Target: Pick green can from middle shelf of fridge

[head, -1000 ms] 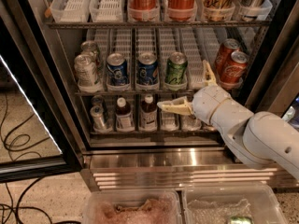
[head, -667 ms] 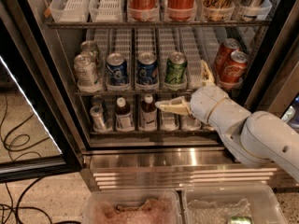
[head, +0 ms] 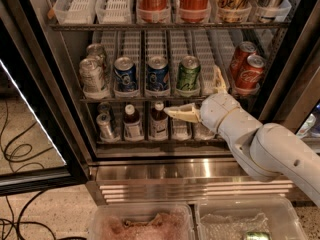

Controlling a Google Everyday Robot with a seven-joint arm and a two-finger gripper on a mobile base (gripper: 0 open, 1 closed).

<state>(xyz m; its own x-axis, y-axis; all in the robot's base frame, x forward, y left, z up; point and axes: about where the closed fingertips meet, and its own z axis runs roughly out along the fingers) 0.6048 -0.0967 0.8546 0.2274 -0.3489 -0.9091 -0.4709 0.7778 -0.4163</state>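
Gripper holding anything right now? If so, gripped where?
Nothing is held. The gripper is open in front of the middle shelf, fingers spread just below and right of the green can, not closed on it.

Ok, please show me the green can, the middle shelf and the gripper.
green can (head: 188, 74), camera view, middle of its green body.
middle shelf (head: 131, 99), camera view, front wire edge.
gripper (head: 191, 91), camera view, midway between its open fingertips, by the can's base.

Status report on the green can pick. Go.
Open gripper, empty, at front edge of middle shelf, below-right of green can. Can upright in its lane, not gripped. Neighbouring blue can close on its left.
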